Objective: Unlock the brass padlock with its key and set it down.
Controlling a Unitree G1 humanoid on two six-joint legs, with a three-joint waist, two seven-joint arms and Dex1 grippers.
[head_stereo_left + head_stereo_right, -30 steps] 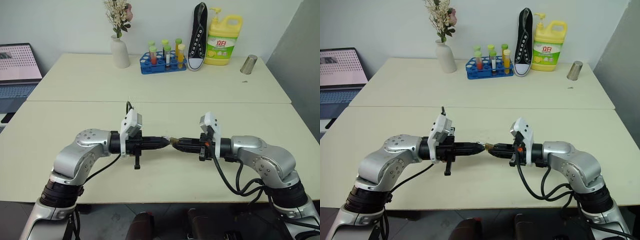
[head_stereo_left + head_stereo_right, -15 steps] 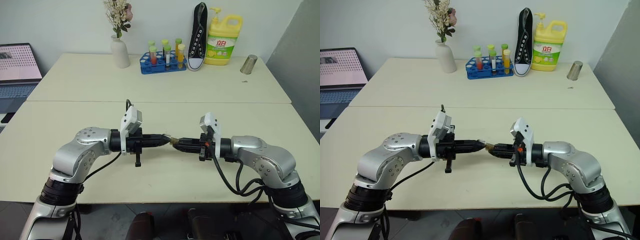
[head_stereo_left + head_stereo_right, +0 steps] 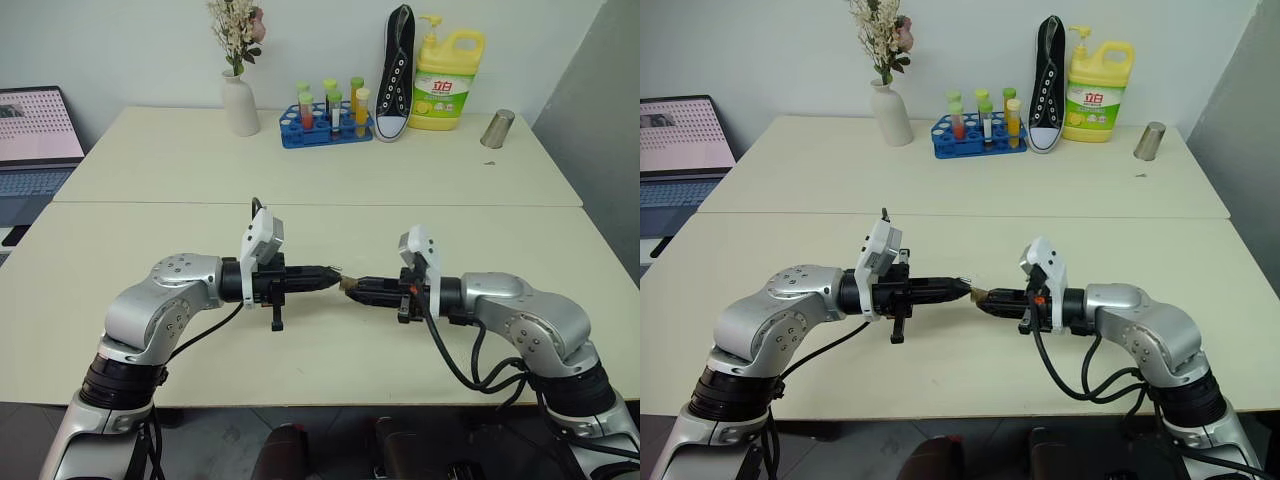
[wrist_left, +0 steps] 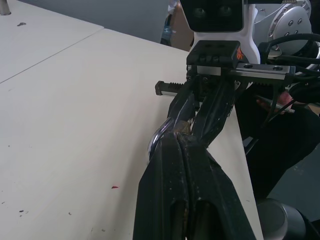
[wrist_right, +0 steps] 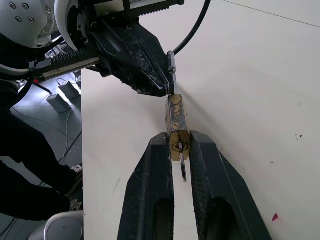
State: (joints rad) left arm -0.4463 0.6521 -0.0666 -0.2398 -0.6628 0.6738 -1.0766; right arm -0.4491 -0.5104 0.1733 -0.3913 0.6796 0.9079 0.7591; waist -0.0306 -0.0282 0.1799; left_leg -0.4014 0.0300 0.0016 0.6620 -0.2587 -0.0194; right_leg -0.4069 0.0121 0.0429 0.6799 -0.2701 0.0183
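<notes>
Right claw [image 5: 178, 150] gripped the padlock [image 5: 176, 120], key [image 5: 182, 167] already in; left claw [image 4: 181, 145] pushed against its shackle [image 4: 155, 141]. We judged set-down remained.

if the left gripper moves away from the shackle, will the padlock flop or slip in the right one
Probably no flop: the brass padlock looks like a rigid metal block with a stiff shackle. It might pivot, though, since the right gripper pinches just its key end between two narrow fingers. Its smooth sides could be slippery, and the left gripper pushes against it now.
</notes>
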